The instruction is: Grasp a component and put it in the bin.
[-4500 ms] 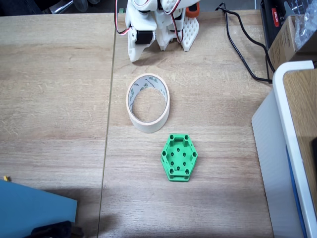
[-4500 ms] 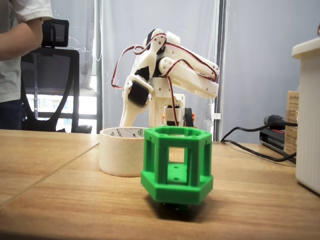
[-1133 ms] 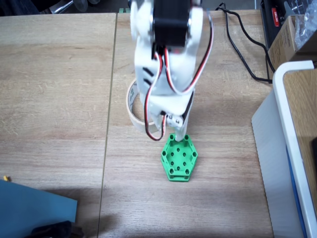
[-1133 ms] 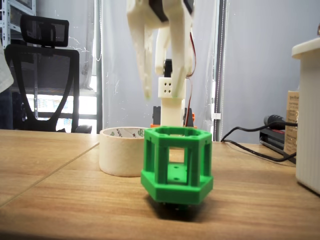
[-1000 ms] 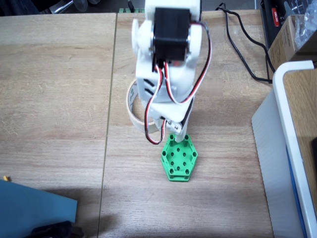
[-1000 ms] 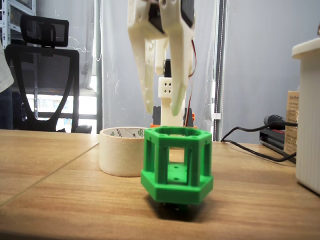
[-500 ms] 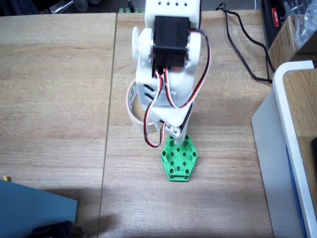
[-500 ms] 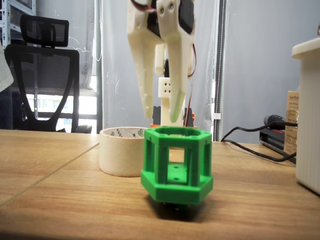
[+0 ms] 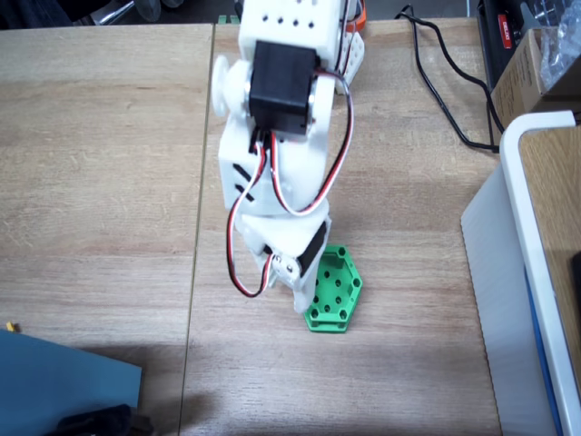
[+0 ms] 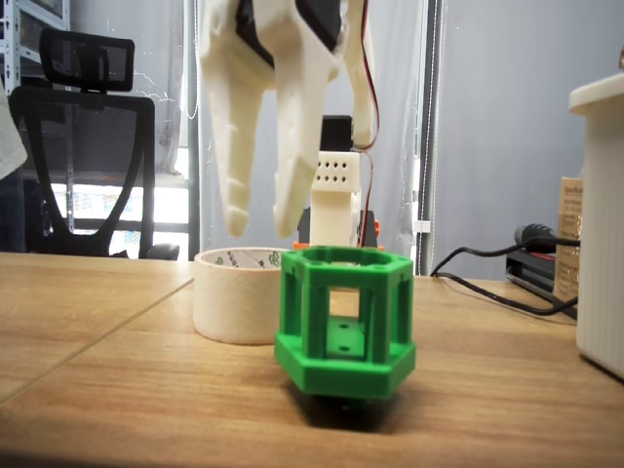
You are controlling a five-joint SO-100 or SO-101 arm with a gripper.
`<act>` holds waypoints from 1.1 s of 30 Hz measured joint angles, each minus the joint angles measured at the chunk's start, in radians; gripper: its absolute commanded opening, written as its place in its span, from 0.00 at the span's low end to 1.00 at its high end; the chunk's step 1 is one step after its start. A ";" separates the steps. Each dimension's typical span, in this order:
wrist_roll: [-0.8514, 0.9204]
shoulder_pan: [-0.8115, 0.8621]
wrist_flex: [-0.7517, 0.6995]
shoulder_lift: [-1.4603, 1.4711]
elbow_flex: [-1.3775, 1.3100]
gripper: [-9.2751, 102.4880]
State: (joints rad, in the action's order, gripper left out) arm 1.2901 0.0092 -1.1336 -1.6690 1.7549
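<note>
Shifted leftward, fingers [image 10: 261, 232] parted and empty, above green component [image 10: 345, 322], its left side.

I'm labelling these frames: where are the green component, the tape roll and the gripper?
green component [image 10: 343, 363], low fixed view, on its front lower rim.
tape roll [image 10: 232, 304], low fixed view, on its outer side wall.
gripper [image 10: 260, 224], low fixed view, midway between its fingertips.

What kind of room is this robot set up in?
Probably an office or hobby lab: a black office chair stands behind the wooden table, black cables trail across it, and a cardboard box sits at its edge.
</note>
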 measured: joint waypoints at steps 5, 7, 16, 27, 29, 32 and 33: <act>0.000 0.000 -0.018 0.000 0.000 0.23; 0.000 -0.009 -0.018 0.000 0.000 0.23; 0.000 -0.012 -0.018 0.000 0.011 0.23; 0.000 -0.014 -0.018 0.000 0.012 0.23; 0.000 -0.014 -0.018 0.000 0.012 0.23; 0.000 -0.014 -0.018 0.000 0.012 0.23; 0.000 -0.014 -0.018 0.000 0.012 0.23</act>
State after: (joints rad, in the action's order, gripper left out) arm 1.2901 -0.0046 -1.1520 -1.6690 1.7671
